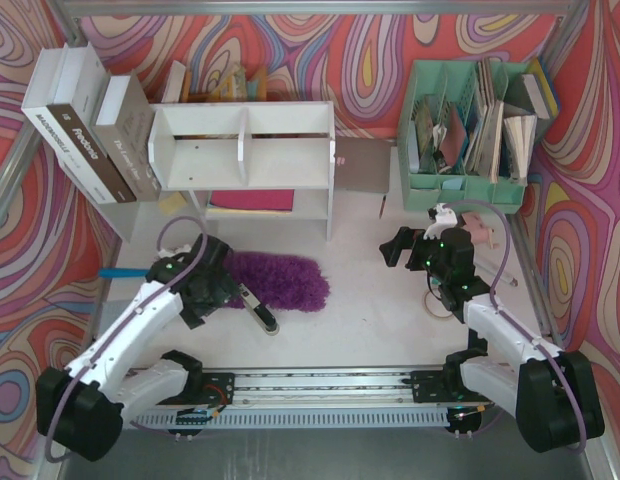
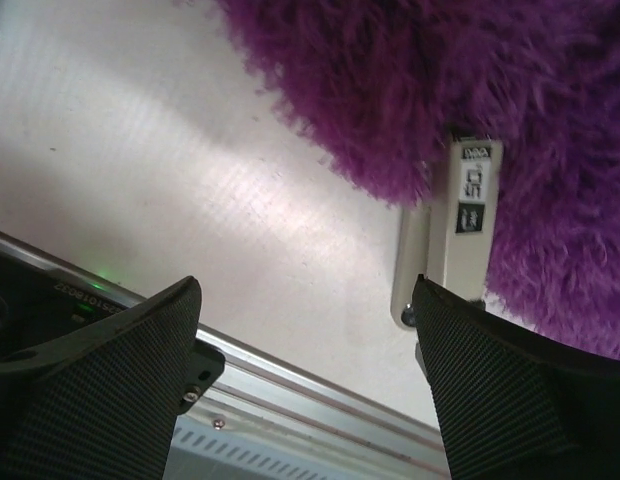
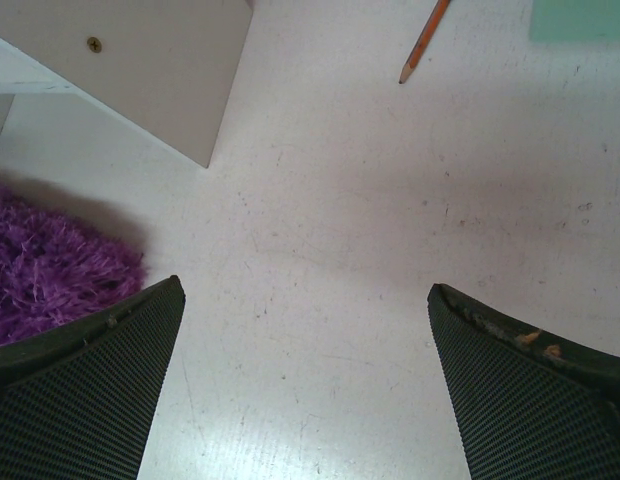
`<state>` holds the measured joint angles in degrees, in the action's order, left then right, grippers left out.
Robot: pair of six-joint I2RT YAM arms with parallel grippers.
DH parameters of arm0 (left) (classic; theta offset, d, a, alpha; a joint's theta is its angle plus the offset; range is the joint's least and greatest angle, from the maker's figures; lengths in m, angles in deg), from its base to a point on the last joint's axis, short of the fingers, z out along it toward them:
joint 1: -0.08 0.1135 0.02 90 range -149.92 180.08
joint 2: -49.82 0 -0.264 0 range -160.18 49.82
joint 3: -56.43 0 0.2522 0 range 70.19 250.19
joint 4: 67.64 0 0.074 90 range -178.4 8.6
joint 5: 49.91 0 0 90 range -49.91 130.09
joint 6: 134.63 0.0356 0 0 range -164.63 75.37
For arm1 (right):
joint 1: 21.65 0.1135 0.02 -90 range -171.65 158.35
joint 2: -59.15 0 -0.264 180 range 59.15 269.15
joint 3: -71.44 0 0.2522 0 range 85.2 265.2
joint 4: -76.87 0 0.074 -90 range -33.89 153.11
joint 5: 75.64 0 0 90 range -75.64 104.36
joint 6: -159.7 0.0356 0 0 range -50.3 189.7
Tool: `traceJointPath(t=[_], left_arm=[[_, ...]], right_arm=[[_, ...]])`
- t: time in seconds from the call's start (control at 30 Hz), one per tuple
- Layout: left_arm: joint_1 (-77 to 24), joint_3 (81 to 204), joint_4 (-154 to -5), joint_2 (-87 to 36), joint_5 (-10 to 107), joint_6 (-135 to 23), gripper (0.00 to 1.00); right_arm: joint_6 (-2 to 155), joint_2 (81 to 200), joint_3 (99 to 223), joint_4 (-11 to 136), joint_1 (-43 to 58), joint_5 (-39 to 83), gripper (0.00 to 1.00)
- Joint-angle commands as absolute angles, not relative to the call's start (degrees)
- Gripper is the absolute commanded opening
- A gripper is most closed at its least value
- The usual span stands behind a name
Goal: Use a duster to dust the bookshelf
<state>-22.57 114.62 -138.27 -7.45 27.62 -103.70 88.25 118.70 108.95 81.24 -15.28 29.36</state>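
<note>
Finds the duster flat on the counter, just in front of the bookshelf (blue handle poking out leftward). Shows the left hand spread wide at the fluff's edge, pinching nothing, and the right hand fully spread above the counter, well apart.

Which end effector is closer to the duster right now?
Left. The left end effector hangs open at the duster's fluffy head, a stapler right alongside. The right end effector is open over bare table further right, near the green organizer.
</note>
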Motion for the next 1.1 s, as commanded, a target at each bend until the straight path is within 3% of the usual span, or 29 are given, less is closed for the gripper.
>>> traceJointPath(t=[0.0,0.33,0.6,1.07], left_arm=[[-29.57,116.86,-138.45,-10.11,26.06,-108.00,0.79],[-42.51,122.01,-135.49,-19.63,22.22,-112.15,0.75],[-45.18,122.14,-130.99,-25.12,24.18,-112.17,0.61],[-45.43,120.05,-128.82,-28.04,24.64,-113.51,0.51]], right_arm=[[88.77,118.27,108.77,82.53,-15.03,28.67,0.99],[88.72,118.14,108.77,82.38,-14.98,28.40,0.99],[88.76,117.62,108.49,82.20,-15.00,28.23,0.99],[88.77,117.47,108.52,82.14,-14.98,28.32,0.99]])
